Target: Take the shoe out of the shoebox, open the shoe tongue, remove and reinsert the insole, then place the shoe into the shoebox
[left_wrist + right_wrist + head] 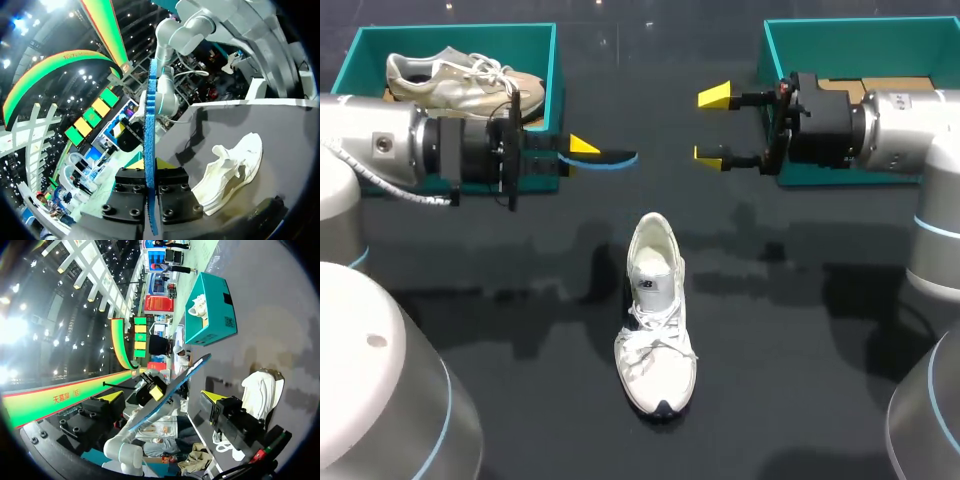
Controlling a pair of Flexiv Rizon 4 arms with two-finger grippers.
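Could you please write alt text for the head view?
The left gripper holds a blue insole over the black table, facing the open right gripper. A white shoe lies nearer the camera. The teal left shoebox holds a second shoe; the right shoebox stands opposite.

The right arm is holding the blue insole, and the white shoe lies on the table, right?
No. The left gripper holds the insole, as the head view shows; the right gripper is open. The shoe does lie on the table.
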